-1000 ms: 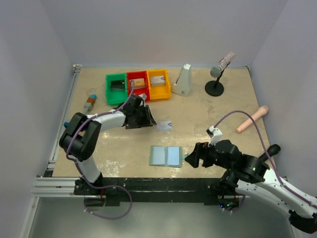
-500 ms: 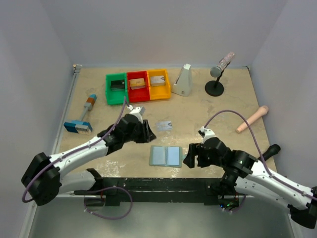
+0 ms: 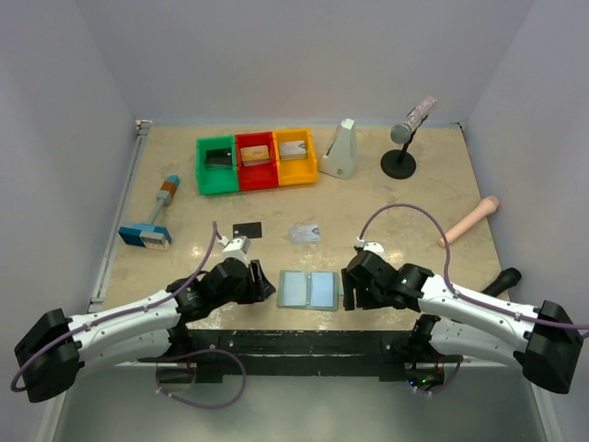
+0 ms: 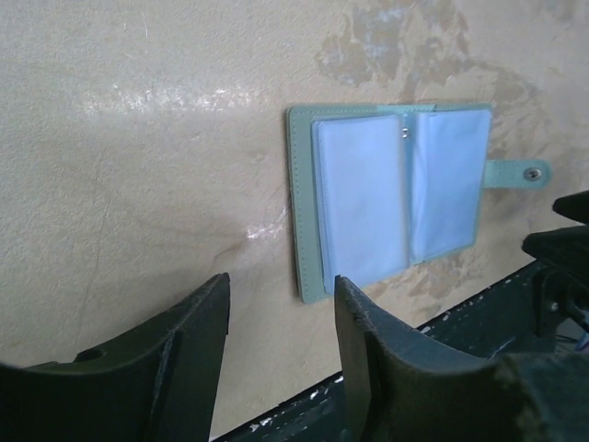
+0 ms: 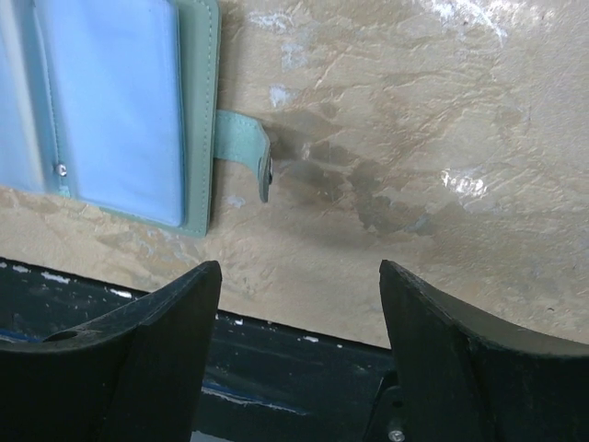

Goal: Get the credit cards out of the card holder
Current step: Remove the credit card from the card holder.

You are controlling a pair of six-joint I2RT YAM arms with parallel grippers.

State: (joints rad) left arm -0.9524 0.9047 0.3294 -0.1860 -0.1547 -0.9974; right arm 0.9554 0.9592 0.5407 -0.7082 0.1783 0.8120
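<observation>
The card holder [image 3: 308, 289] lies open and flat near the table's front edge, its pale blue pockets [image 4: 396, 198] facing up and its snap tab [image 5: 244, 152] sticking out to the right. A black card [image 3: 247, 228] and a silver-grey card [image 3: 305, 233] lie loose on the table behind it. My left gripper [image 3: 266, 287] sits low just left of the holder, open, with nothing between its fingers [image 4: 198, 341]. My right gripper [image 3: 347, 288] is low just right of the tab, also open and empty [image 5: 299, 295].
Green [image 3: 217, 166], red [image 3: 256, 159] and yellow [image 3: 295, 156] bins stand at the back, each with something small inside. A blue-headed brush [image 3: 152, 221] lies at the left. A white wedge [image 3: 340, 149], a microphone stand [image 3: 400, 147] and a pink handle [image 3: 467, 221] are at the back right. The black frame rail [image 4: 442, 368] runs right below the holder.
My left arm swung from near the bins down to the holder's left side, opening wider; the black card now lies uncovered on the table. My right gripper came down beside the tab.
</observation>
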